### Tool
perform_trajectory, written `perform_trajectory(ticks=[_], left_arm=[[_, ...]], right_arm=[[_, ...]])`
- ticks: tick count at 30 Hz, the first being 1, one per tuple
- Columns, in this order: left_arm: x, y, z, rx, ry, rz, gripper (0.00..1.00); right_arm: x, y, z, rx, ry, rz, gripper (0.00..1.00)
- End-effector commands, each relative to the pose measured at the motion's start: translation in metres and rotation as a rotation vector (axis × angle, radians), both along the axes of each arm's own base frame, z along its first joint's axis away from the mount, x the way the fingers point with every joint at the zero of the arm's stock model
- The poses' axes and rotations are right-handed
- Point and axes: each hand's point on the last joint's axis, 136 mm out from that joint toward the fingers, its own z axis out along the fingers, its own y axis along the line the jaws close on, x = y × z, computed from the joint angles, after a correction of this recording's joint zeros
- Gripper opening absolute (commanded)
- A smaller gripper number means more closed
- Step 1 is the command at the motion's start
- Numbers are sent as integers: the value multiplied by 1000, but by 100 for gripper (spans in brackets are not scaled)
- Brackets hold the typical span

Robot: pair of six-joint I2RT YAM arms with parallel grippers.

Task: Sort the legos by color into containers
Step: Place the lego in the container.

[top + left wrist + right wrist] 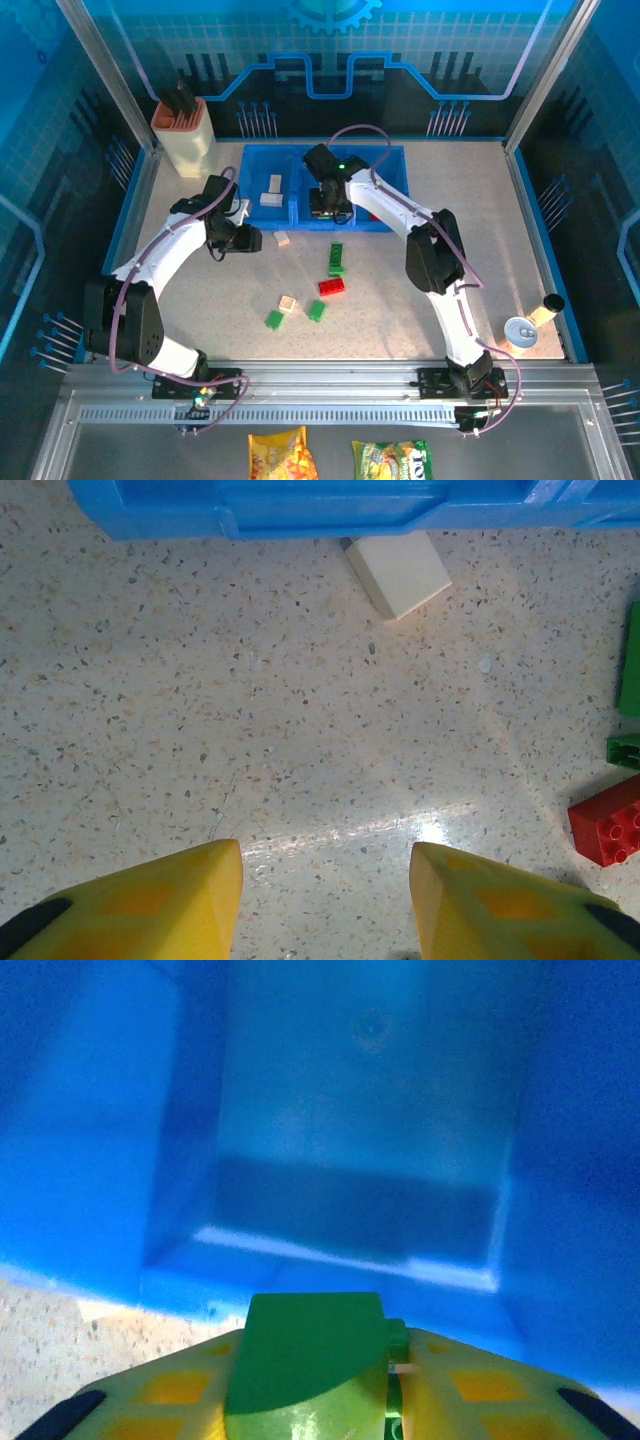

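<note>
The small green studded plastic lego (310,1360) is pinched in the right jaws above the near wall of the translucent blue plastic three-bin tray (100,1160), an empty bin straight ahead; the left jaws gape empty just before that tray

The right hand (329,208) hangs over the blue containers' (256,164) middle bin.
</note>
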Motion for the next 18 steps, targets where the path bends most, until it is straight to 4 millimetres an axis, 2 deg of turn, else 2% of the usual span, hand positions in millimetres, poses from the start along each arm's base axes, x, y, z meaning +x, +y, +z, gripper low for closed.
perform_trajectory(ticks=[1,8,18], left_arm=[[-1,4,6,0,-25,4,49],[-2,1,5,-17,-20,2,48],[-2,2,4,-16,-18,4,48]], right_arm=[[5,5,-12,-34,14,-15,40],[24,11,-37,-52,33,-28,40],[46,3,-73,-58,60,-62,40]])
